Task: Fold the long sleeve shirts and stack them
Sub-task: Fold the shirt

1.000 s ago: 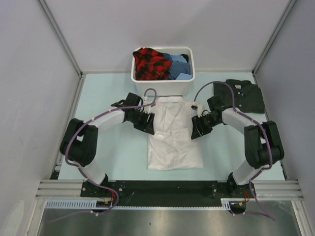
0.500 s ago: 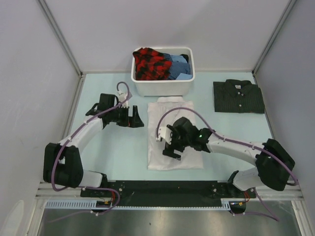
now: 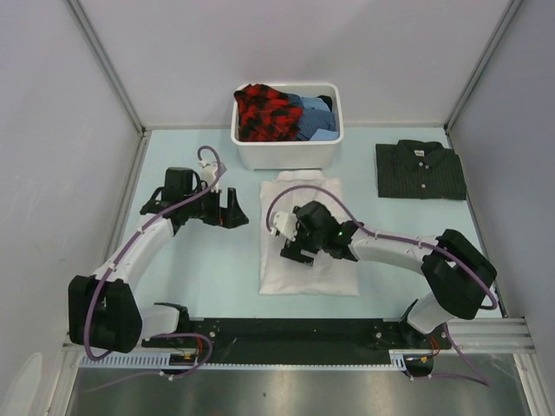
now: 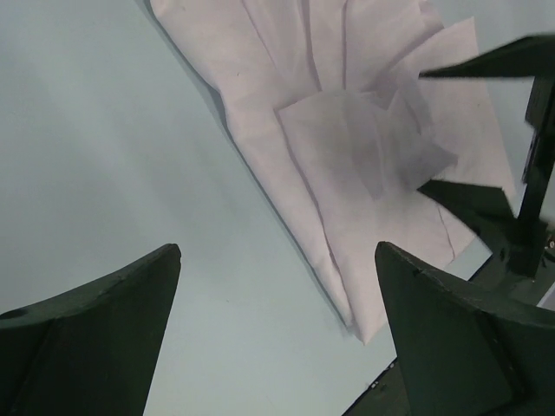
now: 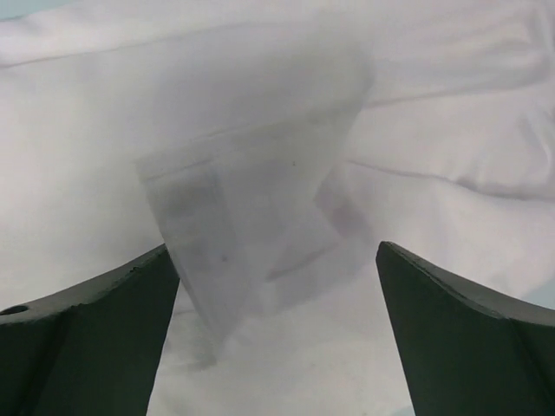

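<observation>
The white long sleeve shirt (image 3: 316, 276) lies folded into a rectangle at the middle of the table, collar toward the tub. My right gripper (image 3: 290, 250) hovers over its left half, open, with only white cloth (image 5: 260, 130) beneath its fingertips (image 5: 276, 251). My left gripper (image 3: 234, 211) stands open over bare table left of the shirt's collar end. Its wrist view shows the shirt's edge (image 4: 347, 130) and nothing between its fingers (image 4: 277, 253). The dark striped shirt (image 3: 420, 170) lies folded at the back right, apart from both grippers.
A white tub (image 3: 286, 149) of red-checked and blue clothes stands at the back centre, just behind the white shirt. Grey walls close in the pale blue table (image 3: 199, 269) on three sides. The right gripper's fingers (image 4: 512, 217) show in the left wrist view.
Both grippers have let go of the white shirt's sides and opened. The left one drew back leftward onto bare table. The right one swung over the shirt's middle.
</observation>
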Robot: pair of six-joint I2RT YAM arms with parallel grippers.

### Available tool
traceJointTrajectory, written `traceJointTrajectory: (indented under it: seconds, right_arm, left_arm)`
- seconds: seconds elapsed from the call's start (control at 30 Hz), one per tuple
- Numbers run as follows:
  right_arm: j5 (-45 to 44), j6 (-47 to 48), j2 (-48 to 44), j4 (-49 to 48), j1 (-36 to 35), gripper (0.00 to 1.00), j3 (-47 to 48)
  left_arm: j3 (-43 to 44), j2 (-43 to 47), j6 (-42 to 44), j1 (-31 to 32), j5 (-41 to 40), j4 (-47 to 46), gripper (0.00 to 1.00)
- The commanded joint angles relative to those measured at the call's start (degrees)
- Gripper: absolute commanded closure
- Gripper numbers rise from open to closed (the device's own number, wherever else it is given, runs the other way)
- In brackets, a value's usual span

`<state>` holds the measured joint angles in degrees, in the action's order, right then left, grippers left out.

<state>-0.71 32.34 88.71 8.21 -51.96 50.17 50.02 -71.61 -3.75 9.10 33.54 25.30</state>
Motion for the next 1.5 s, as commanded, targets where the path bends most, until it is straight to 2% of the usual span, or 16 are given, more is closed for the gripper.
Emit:
traceJointTrajectory:
  seconds: [0.0,0.13,0.27,0.3,0.4,0.43,0.5,0.57,0.6,0.63,0.7,0.83,1.17,1.27,1.4,1.47]
  right_arm:
    - [9.62,-8.33,-2.75,2.51,8.97,0.00,5.10]
    - [19.33,-13.43,-3.80,4.27,14.60,0.00,5.46]
    - [26.88,-19.40,-2.75,9.45,22.15,0.00,8.18]
    - [30.73,-20.90,-3.27,10.42,25.91,0.01,8.45]
    - [37.16,-25.38,-6.42,14.11,33.47,0.04,8.01]
    - [37.71,-26.53,-7.14,15.86,34.99,0.05,7.49]
    - [39.98,-28.64,-9.24,17.80,38.06,0.09,5.82]
    - [40.26,-29.70,-9.87,19.91,42.19,0.18,4.33]
    - [40.70,-29.96,-9.69,21.22,43.43,0.30,2.75]
    - [41.05,-30.23,-9.43,21.41,45.61,0.35,1.95]
    - [41.05,-30.67,-8.38,22.46,46.95,0.46,0.46]
    - [40.97,-30.67,-4.52,21.33,47.75,0.55,-1.48]
    - [41.75,-32.07,1.90,17.02,47.22,0.57,-3.33]
    - [42.54,-33.12,2.61,15.53,46.61,0.58,-3.15]
    - [43.16,-33.48,3.22,14.38,44.94,0.64,-3.06]
    - [42.99,-33.65,4.10,13.86,43.09,0.67,-2.71]
  left_arm:
    - [0.95,0.52,5.67,-0.49,2.49,-0.26,0.01]
    - [2.80,-2.82,9.63,-0.23,4.16,0.10,0.01]
    - [5.87,-7.03,19.71,3.02,6.80,2.12,0.01]
    - [7.27,-8.44,21.14,4.07,7.32,3.86,0.01]
    - [9.74,-13.72,22.30,8.55,8.90,6.25,0.19]
    - [9.75,-14.77,21.16,10.48,9.26,5.73,0.35]
    - [8.44,-17.14,15.63,11.55,10.22,2.15,0.48]
    - [7.47,-18.55,9.41,12.78,9.88,-0.59,0.52]
    - [6.42,-20.04,7.46,12.96,10.14,-3.21,0.52]
    - [6.06,-20.49,5.61,13.65,8.66,-4.20,0.51]
    - [5.01,-21.28,0.95,14.18,6.99,-6.30,0.49]
    - [3.25,-22.60,-2.83,16.29,3.90,-8.25,0.49]
    - [1.14,-26.91,-6.09,16.74,4.96,-11.32,0.52]
    - [-0.53,-27.17,-7.06,16.74,5.57,-12.55,0.58]
    - [-2.99,-25.16,-8.73,16.47,8.03,-13.61,0.75]
    - [-4.05,-24.10,-9.35,16.39,8.21,-13.17,0.78]
